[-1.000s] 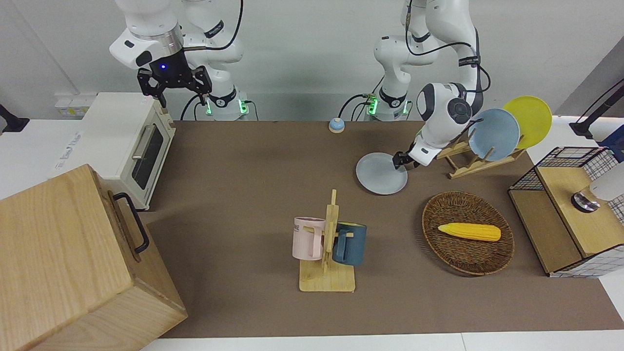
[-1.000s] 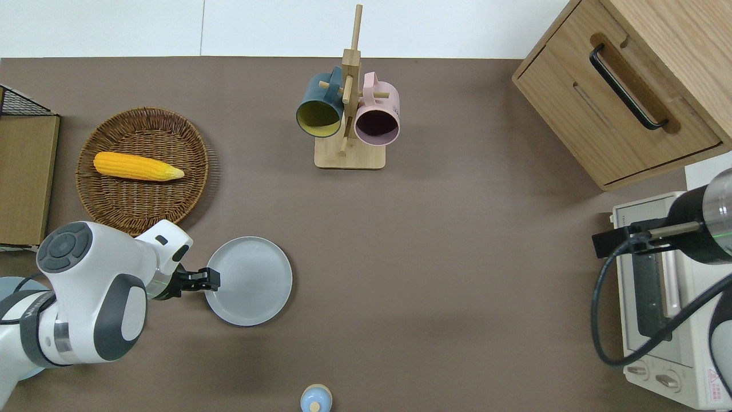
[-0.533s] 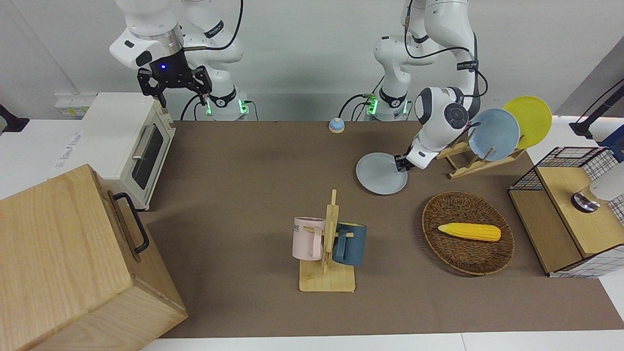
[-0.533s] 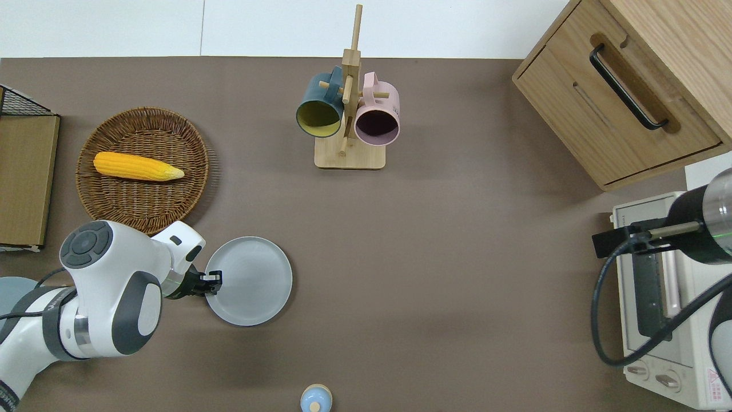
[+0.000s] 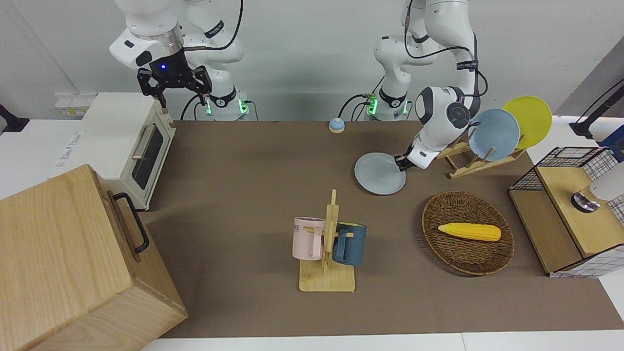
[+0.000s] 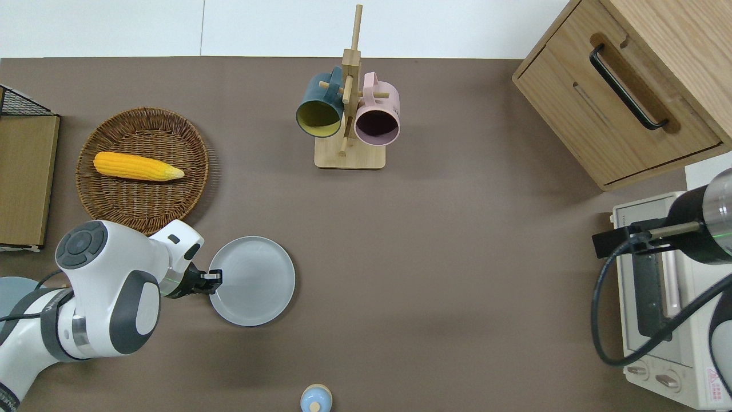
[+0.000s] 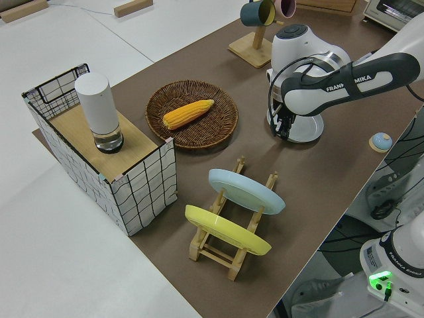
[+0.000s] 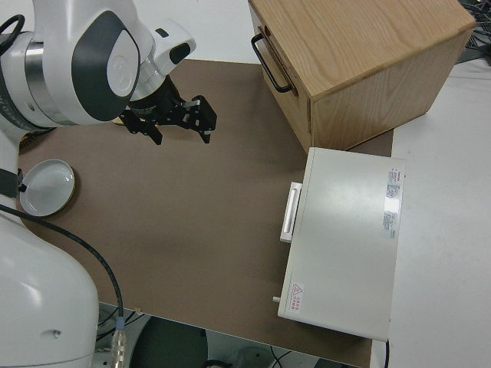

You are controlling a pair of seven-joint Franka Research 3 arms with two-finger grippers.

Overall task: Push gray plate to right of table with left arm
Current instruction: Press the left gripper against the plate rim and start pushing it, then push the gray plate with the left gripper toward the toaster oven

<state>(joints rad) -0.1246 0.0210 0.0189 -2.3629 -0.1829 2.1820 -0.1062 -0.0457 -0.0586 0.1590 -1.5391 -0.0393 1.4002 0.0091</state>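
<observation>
- Jaws of the left gripper [image 6: 213,280] are closed, pressed against the gray plate [image 6: 254,283] rim on the bench [image 6: 457,257]
- Right gripper [image 5: 174,83] jaws are spread; arm parked

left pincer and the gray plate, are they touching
Touching. The overhead view shows the left pincer with its tip on the gray plate rim at the left arm's end, no gap between them.

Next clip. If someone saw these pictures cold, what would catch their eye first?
Probably the left gripper low at the rim of the gray plate, which lies flat on the table toward the left arm's end. Just farther from the robots sits a wicker basket holding a yellow corn cob, and mid-table a wooden rack carries two mugs. The right arm is parked.
</observation>
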